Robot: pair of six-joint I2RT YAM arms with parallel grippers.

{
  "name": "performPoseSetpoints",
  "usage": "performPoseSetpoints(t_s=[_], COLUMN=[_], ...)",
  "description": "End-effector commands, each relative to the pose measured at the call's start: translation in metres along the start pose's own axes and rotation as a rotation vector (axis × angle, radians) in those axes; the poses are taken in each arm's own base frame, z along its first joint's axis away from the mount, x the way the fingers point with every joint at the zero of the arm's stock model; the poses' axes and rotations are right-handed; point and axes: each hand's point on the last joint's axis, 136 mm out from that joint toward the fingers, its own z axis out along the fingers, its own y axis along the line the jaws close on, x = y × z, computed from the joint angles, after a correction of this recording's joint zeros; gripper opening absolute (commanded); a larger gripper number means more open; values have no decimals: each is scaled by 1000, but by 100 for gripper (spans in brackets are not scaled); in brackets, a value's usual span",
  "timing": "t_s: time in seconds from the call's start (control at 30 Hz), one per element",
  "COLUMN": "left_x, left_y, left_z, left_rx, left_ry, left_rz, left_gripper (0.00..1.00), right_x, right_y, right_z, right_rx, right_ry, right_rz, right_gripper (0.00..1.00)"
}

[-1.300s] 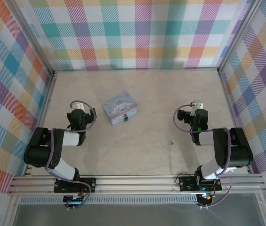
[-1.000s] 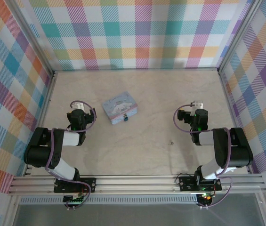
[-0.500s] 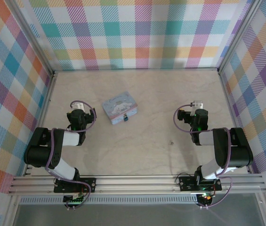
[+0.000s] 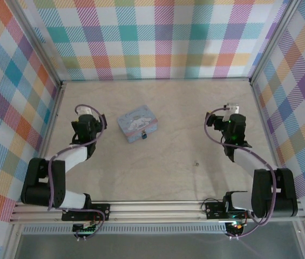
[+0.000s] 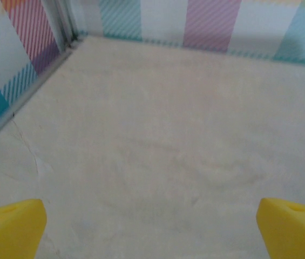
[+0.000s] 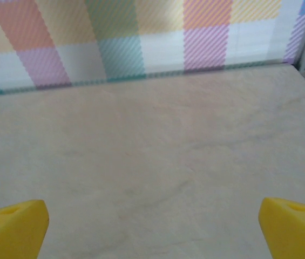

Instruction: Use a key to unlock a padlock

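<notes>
Left wrist view: left gripper [image 5: 152, 232] jaws spread wide, yellow fingertips [image 5: 12, 226] at the bottom corners, nothing between them but bare table [image 5: 157, 135]. Right wrist view, same story: right gripper [image 6: 152, 229] fully spread, empty, looking across bare tabletop toward the far wall [image 6: 141, 38].

Top view: left gripper sits near the table's left edge, aimed roughly at the far-left corner. The right gripper is near the right edge, aimed at the far edge. Both are well apart from the work.

Location of padlock [image 4: 143, 136]: small dark-blue body touching or just beside the near side of the pale blue tin [image 4: 137, 122], left of table centre. It's too small to tell shackle state or which way the keyhole faces.

Location of key [image 4: 196, 162]: tiny grey speck on open table, right of centre, toward the near edge, well apart from padlock and tin. It's closer to the right arm.

Step, my read: nothing grabbed, so this is approach/pre-grasp. Task is basically at zero.

Next, as I'd judge it:
- The right gripper comes back toward the near edge and down over the key, jaws narrowed first. It's a thin flat piece on a flat top, easy to skid or miss.
- The left gripper goes to the padlock and pins the body so it doesn't slide along the tin.
- How the key sits in the grip matters for insertion; I can't read its orientation from here.
</notes>
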Motion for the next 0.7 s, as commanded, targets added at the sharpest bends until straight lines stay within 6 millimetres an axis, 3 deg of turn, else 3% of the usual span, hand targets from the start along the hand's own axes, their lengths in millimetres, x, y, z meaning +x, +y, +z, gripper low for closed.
performPoseSetpoints(t_s=[0.0, 0.07, 0.13, 0.17, 0.3, 0.5, 0.67], left_x=[-18, -18, -12, -10, 10, 44, 59], left_y=[2, 7, -9, -19, -57, -98, -125], left_z=[-15, -20, -21, -21, -27, -35, -39], left_rx=[-8, -41, 56, 106, 278, 431, 491], left_ry=[39, 102, 203, 244, 410, 534, 575], left_rz=[-123, -292, -365, -375, -449, -562, -579], left_gripper=[100, 100, 100, 100, 97, 92, 90], right_x=[-7, -14, -8, -10, -8, 21, 47], right_y=[18, 28, 34, 45, 87, 133, 173], right_z=[-5, -8, -7, -5, 9, 27, 41], right_rx=[-91, -134, -138, -220, -464, -550, -596], right_ry=[75, 126, 228, 253, 374, 552, 645], right_rz=[171, 315, 488, 507, 561, 543, 501], right_gripper=[100, 100, 100, 100, 97, 87, 81])
